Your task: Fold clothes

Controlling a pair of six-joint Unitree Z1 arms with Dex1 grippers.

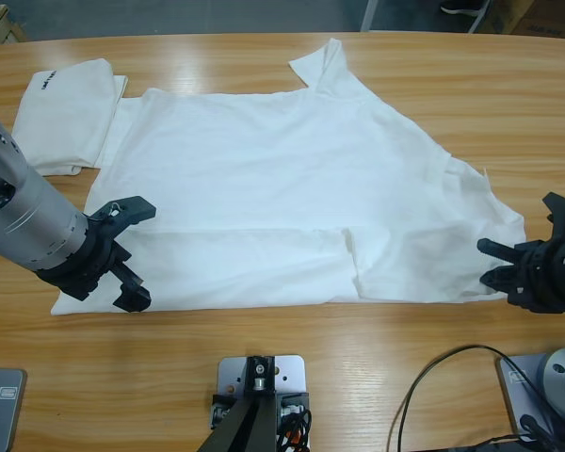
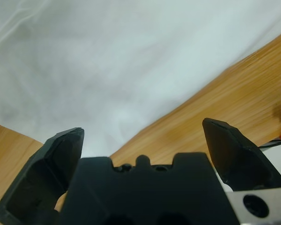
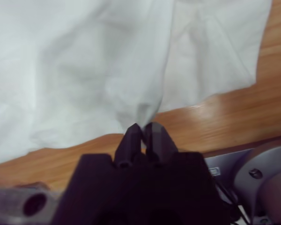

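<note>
A large white T-shirt (image 1: 282, 169) lies spread across the table, its near hem folded up into a band. My left gripper (image 1: 137, 252) is open at the shirt's near left corner, one jaw over the cloth and one at its edge. Seen from the left wrist, the open left gripper (image 2: 143, 136) hovers where the white T-shirt (image 2: 131, 56) meets bare wood. My right gripper (image 1: 494, 264) sits at the shirt's near right edge. Seen from the right wrist, the right gripper (image 3: 143, 127) is shut on a pinch of the T-shirt (image 3: 84, 61), which gathers to a point at the tips.
A second white T-shirt (image 1: 66, 108), folded, with a small black mark, lies at the far left, touching the spread one. Bare wooden table (image 1: 358, 348) runs along the near side. A black cable (image 1: 433, 372) loops at the near right.
</note>
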